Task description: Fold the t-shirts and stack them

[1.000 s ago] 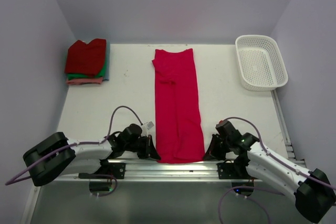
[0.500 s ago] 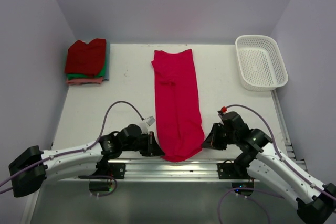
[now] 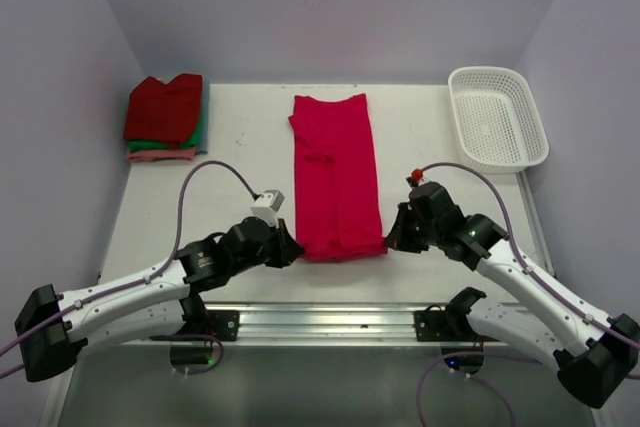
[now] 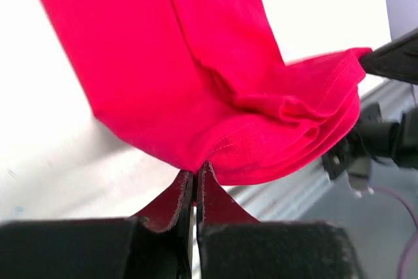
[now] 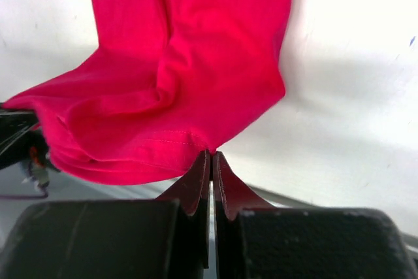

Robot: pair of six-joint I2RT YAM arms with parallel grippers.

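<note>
Two pincers, both clamped fully shut on cloth. The left pincer [image 4: 194, 173] bites one near corner of the crimson-pink t-shirt [image 3: 335, 167], and the right pincer [image 5: 211, 155] bites the other near corner.

Location: the shirt lies about midway between the white basket [image 3: 497, 132] and the folded stack [image 3: 165, 117], which sits across the desk [image 3: 440, 147] from the basket. The collar end lies flat, about level with the basket. The hem end, farther from the basket, is raised off the desk between the two pincers.

Risks, as I judge them:
- Each bite takes only the very edge of the hem. A sharp pull, or the arms drifting apart, could tear a corner free.
- Several layers show at the hem. If a pincer holds only some of them, the loose ones may drop and spoil the fold.
- The middle of the hem sags in a soft roll. Laid down slack, it could bunch into a ridge.
- If one arm leads the other, the fold would land skewed.
- A low carry may drag the flat part out of line.

Appearance: vivid crimson-pink, soft and limp. It is folded long and narrow with the sleeves in. A stitched hem line shows in both wrist views, and shallow creases run lengthwise.
</note>
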